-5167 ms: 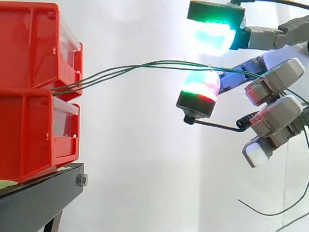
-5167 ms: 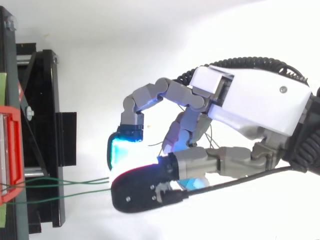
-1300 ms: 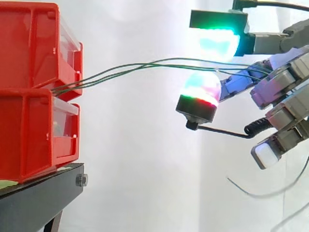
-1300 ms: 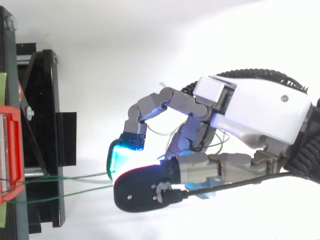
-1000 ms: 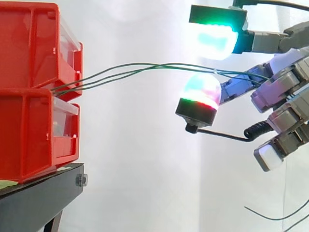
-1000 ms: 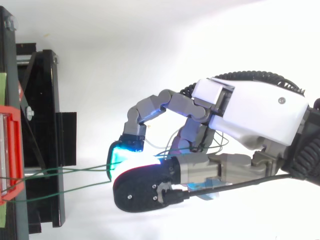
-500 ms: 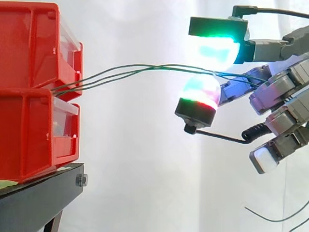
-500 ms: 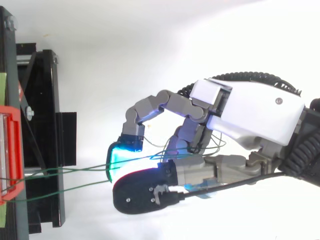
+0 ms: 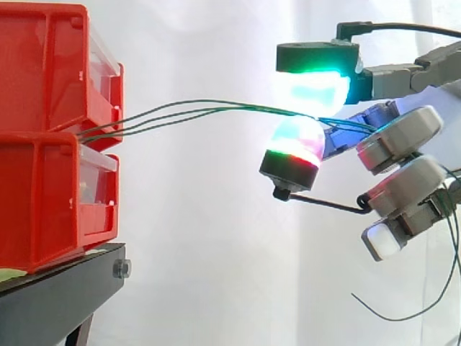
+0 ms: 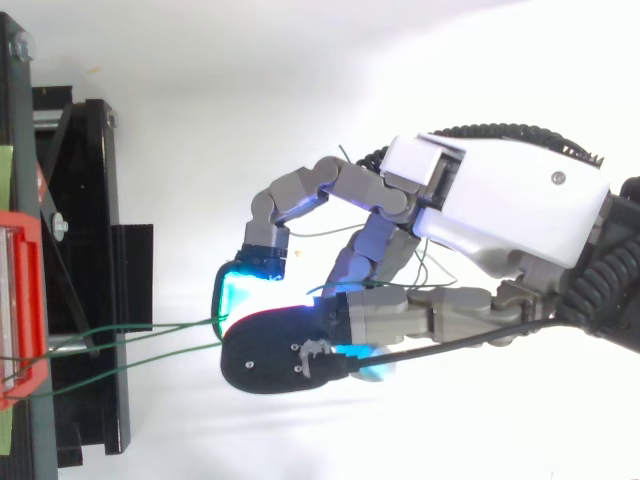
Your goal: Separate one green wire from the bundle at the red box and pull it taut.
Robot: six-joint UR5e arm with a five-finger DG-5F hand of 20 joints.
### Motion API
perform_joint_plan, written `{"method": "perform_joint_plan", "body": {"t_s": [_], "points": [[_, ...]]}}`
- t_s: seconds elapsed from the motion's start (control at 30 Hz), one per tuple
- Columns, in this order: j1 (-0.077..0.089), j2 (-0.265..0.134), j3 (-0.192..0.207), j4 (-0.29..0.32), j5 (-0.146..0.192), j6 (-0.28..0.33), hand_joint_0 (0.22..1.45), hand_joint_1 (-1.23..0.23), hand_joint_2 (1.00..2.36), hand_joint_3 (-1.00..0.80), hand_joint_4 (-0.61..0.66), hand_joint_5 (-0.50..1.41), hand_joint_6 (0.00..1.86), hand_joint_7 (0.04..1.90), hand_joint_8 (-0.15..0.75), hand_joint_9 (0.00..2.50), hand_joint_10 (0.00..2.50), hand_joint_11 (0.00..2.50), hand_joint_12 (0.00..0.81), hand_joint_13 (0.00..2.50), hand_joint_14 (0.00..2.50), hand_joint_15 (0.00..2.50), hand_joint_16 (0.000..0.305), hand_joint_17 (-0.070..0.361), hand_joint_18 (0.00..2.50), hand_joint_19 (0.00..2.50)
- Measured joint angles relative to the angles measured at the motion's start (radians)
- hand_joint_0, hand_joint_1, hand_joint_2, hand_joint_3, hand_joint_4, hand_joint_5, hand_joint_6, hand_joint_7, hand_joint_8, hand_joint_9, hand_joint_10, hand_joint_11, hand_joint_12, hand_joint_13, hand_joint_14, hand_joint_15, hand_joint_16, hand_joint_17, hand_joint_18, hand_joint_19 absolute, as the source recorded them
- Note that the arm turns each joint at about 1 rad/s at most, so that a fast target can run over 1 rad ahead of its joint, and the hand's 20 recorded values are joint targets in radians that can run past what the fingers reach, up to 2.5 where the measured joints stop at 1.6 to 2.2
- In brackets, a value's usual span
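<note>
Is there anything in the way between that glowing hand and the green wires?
Nothing visible. The green wires run free from the red box straight into the hand, pinched between its pads.

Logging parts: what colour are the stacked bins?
The bins are red, clearest in the side view.

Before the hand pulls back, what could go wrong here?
1. Several wires run together between the pads of the hand, with none set apart. A pull would likely tighten the whole bundle, not one wire.
2. The wires bow upward from the bins, so they are slack. A sharp pull might jerk them loose or shift the stacked bins.
</note>
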Motion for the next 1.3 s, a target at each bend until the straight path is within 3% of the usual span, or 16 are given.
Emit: {"method": "perform_joint_plan", "body": {"t_s": [0.23,0.43,1.0,1.3], "points": [[-0.001,0.000,0.001,0.001,-0.001,-0.004,0.60,-0.71,1.01,-0.26,0.05,-0.14,0.89,1.03,0.264,1.26,0.02,0.99,0.382,0.86,0.02,0.67,0.052,0.118,0.70,0.62],[0.000,0.000,0.012,0.000,0.002,-0.013,0.60,-0.73,1.01,-0.33,0.06,-0.15,0.88,1.04,0.245,1.15,0.02,0.90,0.351,0.72,0.02,0.55,0.047,0.106,0.58,0.58],[0.006,0.000,0.013,-0.001,0.003,-0.018,0.56,-0.70,1.00,-0.45,0.07,-0.15,0.88,1.03,0.250,1.15,0.02,0.88,0.353,0.79,0.02,0.57,0.049,0.110,0.61,0.60],[0.007,0.000,0.014,-0.003,0.003,-0.018,0.59,-0.73,1.01,-0.36,0.06,-0.15,0.88,1.03,0.246,1.15,0.02,0.89,0.350,0.80,0.02,0.58,0.048,0.109,0.61,0.60]]}}
